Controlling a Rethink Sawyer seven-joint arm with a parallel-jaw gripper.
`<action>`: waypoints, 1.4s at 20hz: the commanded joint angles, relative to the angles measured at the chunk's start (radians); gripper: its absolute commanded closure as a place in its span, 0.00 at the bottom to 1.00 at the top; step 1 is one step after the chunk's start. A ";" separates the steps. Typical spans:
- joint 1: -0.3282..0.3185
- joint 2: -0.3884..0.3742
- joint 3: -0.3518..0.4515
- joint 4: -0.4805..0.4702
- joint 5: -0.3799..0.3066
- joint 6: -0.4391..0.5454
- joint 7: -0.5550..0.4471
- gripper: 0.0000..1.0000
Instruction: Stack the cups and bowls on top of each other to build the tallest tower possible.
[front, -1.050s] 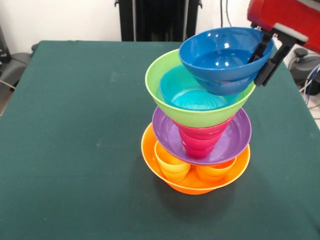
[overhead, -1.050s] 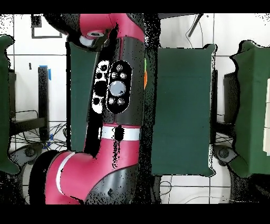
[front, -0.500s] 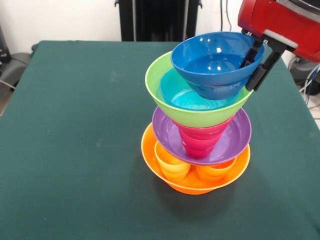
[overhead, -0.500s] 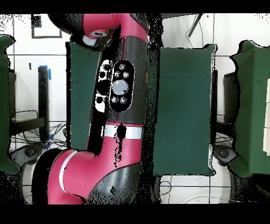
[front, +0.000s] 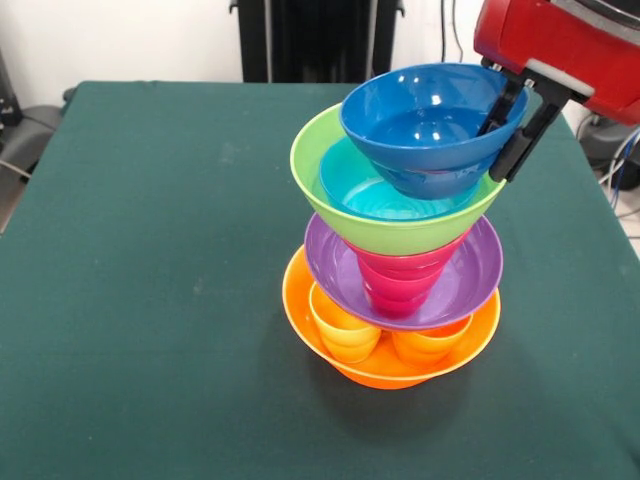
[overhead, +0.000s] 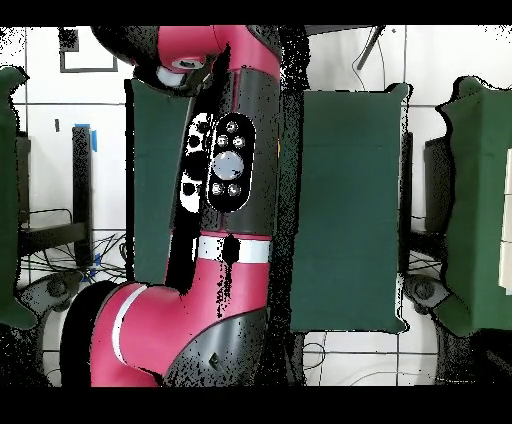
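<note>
Five bowls up, the blue one hanging over the top

Bare green tabletop (front: 150, 250) fills the left side, with nothing standing on it. Moving right, the tower (front: 395, 290) rises from the big orange bowl (front: 300, 300), which holds a yellow cup (front: 343, 333) and an orange cup (front: 425, 345) side by side. Above them sits the purple bowl (front: 330, 270), then an upright red piece (front: 400, 285), whether cup or bowl I cannot tell, then the lime green bowl (front: 310, 160) with the light blue bowl (front: 350, 185) nested inside it. Higher and further right, the dark blue bowl (front: 425, 125) is pinched at its right rim by the claw (front: 508, 125), one finger inside the wall and one outside. The bowl hangs to the claw's left, tilted a little, and sits right of the light blue bowl's centre; whether it touches below is hard to say. My guess is it needs to go left and down before release. From overhead, the red arm (overhead: 235, 180) hides the whole stack.
</note>
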 joint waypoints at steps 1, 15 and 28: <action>-0.008 -0.066 0.069 0.141 -0.068 0.006 -0.317 1.00; 0.013 -0.153 0.116 0.338 -0.130 -0.119 -0.316 1.00; 0.015 -0.128 0.170 0.357 -0.137 -0.202 -0.268 1.00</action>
